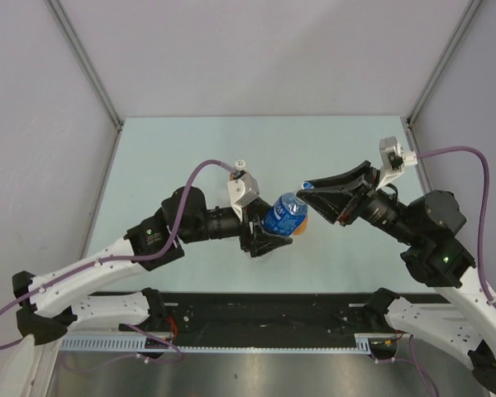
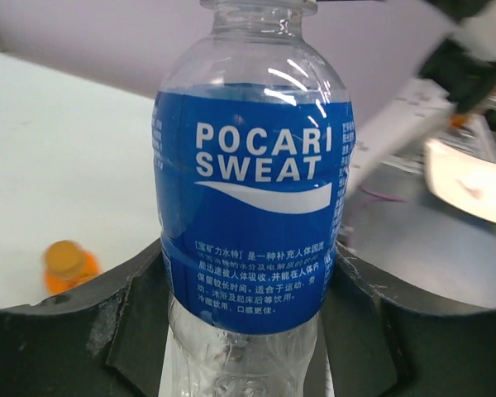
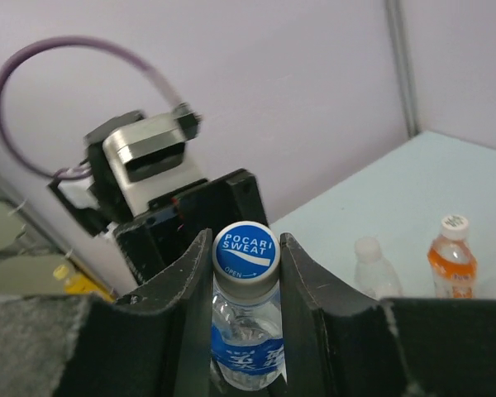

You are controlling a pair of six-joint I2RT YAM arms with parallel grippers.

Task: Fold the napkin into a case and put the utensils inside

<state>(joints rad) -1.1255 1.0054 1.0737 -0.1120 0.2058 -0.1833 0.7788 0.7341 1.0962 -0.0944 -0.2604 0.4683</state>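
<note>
No napkin and no utensils show in any view. A clear bottle [image 1: 285, 213] with a blue Pocari Sweat label is held above the table between the two arms. My left gripper [image 1: 267, 241] is shut on the bottle's lower body [image 2: 252, 215], its dark fingers [image 2: 140, 314] pressed on either side. My right gripper [image 1: 311, 188] is shut on the bottle's blue cap [image 3: 245, 251], with the fingers [image 3: 190, 289] tight against both sides of the cap.
A small orange bottle [image 3: 451, 256] and a small clear bottle [image 3: 372, 269] stand on the pale table [image 1: 190, 157] beyond the held bottle. The orange one also shows in the left wrist view [image 2: 66, 265]. Grey walls enclose the table on three sides.
</note>
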